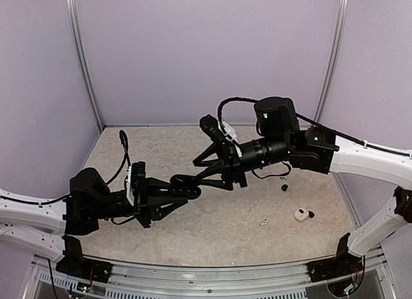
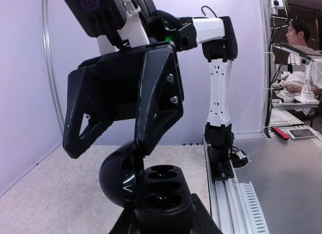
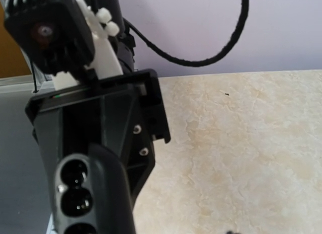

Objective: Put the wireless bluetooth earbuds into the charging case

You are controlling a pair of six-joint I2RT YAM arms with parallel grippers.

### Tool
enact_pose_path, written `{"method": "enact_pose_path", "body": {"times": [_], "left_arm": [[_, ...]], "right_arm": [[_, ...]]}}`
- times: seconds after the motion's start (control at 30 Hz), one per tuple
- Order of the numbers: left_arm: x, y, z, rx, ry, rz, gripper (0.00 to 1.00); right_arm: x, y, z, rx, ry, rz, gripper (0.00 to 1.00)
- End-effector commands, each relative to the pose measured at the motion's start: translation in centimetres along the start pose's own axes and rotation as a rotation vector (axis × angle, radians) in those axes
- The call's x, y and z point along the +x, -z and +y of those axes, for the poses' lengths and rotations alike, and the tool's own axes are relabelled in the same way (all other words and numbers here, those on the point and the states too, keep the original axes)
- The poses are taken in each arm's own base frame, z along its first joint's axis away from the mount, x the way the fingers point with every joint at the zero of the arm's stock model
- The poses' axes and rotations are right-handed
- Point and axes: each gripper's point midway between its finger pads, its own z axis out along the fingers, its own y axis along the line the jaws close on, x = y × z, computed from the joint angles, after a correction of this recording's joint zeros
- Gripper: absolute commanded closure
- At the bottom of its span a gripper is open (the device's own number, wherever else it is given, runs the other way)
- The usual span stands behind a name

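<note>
White links (image 1: 370, 161) — black joints (image 1: 277, 119), cables (image 1: 235, 101)

This is a robot lab, and I sit in a small test booth. Plain pale purple walls (image 1: 206, 54) stand on three sides of my sandy counter (image 1: 212, 215), held up by thin metal posts (image 1: 84, 61). I am bolted to a metal rail (image 1: 212, 273) at the near edge. Past the booth, my left wrist camera sees a long grey counter (image 2: 282, 163). A person (image 2: 302, 37) sits there with more gear. A flat thing (image 2: 302, 134) lies there too. It may be a phone, but it is too small to tell.
</note>
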Motion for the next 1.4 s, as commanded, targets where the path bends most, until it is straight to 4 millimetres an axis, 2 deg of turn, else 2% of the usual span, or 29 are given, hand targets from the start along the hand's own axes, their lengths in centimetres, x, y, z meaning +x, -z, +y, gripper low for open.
{"method": "enact_pose_path", "body": {"times": [0.0,0.23,0.43,0.53,0.63,0.7,0.8,0.87,0.97,1.1,1.23,1.3,1.37], "left_arm": [[-0.5,0.0,-0.4,0.017,-0.018,-0.017,1.0],[-0.4,-0.2,-0.1,0.006,0.0,-0.024,1.0],[0.1,-0.2,0.5,-0.01,0.022,-0.024,1.0],[0.1,-0.2,0.8,-0.021,0.031,-0.033,1.0],[0.3,-0.1,1.2,-0.031,0.033,-0.041,1.0],[0.6,-0.1,1.4,-0.041,0.034,-0.038,1.0],[0.9,-0.1,1.8,-0.059,0.046,-0.035,1.0],[0.9,0.0,2.1,-0.068,0.065,-0.045,1.0],[1.2,0.0,2.4,-0.075,0.074,-0.052,1.0],[1.5,0.0,2.6,-0.075,0.083,-0.056,1.0],[1.4,0.1,2.8,-0.074,0.088,-0.064,1.0],[1.3,0.1,2.9,-0.075,0.09,-0.067,1.0],[1.4,0.1,2.9,-0.075,0.096,-0.069,1.0]], "right_arm": [[-0.6,0.5,0.1,0.0,0.012,-0.026,0.45],[-0.4,0.5,1.6,-0.08,0.049,-0.029,0.38],[-1.4,1.7,1.9,-0.052,0.08,-0.066,0.2],[-1.6,2.3,1.0,0.016,0.065,-0.066,0.2],[-0.5,2.7,-1.3,0.107,-0.028,-0.02,0.22],[1.2,3.5,-3.3,0.166,-0.144,0.016,0.25],[5.4,5.5,-6.5,0.278,-0.355,0.089,0.33],[8.7,8.4,-9.4,0.425,-0.521,0.131,0.36],[14.3,13.1,-11.8,0.638,-0.741,0.207,0.38],[19.5,18.0,-11.9,0.867,-0.915,0.293,0.45],[24.3,21.7,-10.3,1.044,-1.093,0.368,0.56],[26.1,23.7,-9.5,1.157,-1.179,0.378,0.61],[27.3,25.3,-8.8,1.245,-1.25,0.377,0.62]]}}
